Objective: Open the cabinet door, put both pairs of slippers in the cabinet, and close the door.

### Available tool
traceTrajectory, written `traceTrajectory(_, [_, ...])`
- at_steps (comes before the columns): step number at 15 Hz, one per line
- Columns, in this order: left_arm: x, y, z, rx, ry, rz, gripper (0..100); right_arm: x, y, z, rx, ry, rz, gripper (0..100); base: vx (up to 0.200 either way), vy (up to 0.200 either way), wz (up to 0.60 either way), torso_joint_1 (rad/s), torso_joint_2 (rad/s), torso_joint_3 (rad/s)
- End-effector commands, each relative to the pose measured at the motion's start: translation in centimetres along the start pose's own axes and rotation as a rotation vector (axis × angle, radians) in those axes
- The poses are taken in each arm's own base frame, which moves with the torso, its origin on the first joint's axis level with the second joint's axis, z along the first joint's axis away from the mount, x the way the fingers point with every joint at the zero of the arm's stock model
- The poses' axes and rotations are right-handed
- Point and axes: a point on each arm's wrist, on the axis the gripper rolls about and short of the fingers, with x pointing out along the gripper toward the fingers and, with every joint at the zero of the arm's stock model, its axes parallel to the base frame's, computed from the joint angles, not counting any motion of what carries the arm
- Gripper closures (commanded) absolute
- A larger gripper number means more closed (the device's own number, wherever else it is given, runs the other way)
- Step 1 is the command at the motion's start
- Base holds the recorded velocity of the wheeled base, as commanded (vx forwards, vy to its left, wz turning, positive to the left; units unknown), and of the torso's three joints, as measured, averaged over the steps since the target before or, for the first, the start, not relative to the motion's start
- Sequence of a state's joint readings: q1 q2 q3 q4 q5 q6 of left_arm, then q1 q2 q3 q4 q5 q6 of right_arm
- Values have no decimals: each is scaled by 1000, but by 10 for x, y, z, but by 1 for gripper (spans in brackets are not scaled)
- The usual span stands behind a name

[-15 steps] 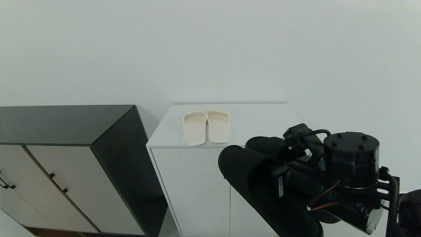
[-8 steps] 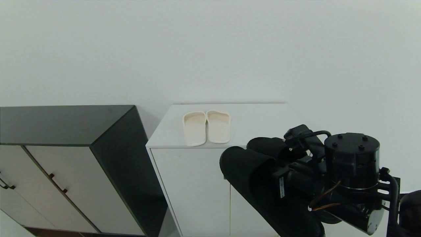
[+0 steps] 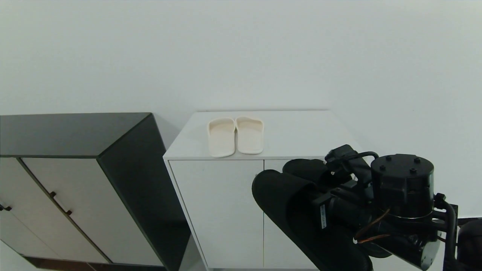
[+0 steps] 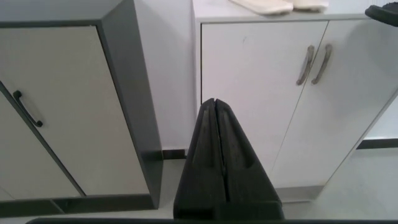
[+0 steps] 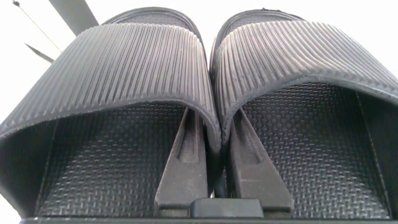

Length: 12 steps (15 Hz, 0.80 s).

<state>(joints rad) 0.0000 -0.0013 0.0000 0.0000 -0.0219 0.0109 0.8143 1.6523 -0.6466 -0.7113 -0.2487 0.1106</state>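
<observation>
Head view: cream slippers point(image 3: 235, 136) lie on the white cabinet point(image 3: 297, 133), doors point(image 3: 222, 210) shut; black slippers point(image 3: 286, 195) hang before it

Left wrist view: left claw point(image 4: 216, 109) is clenched, empty, facing the doors

Right wrist view: right claw point(image 5: 217, 168) grasps both black slippers' inner edges

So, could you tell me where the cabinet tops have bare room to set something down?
The white cabinet top is bare from the cream slippers to its right edge, plus a narrow strip on their left. The dark cabinet top is all bare. Crowded only where the slippers lie.
</observation>
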Motion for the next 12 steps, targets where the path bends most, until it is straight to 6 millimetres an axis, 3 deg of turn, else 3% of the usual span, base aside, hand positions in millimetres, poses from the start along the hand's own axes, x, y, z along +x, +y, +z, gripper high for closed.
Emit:
traceTrajectory(1, [0, 0, 0, 0, 1, 0, 100, 1, 0, -2, -2, 6, 0, 100, 0, 0, 0, -222, 554, 310])
traceTrajectory(5, [0, 0, 0, -3, 1, -1, 100, 1, 0, -8, -7, 30, 0, 100, 0, 0, 0, -218, 541, 319])
traceTrajectory(6, [0, 0, 0, -8, 1, -1, 0, 1, 1, -9, -3, 30, 3, 100, 0, 0, 0, -198, 520, 315])
traceTrajectory(12, [0, 0, 0, -8, 1, -1, 0, -4, 2, -15, 0, -13, 18, 100, 0, 0, 0, -191, 506, 319])
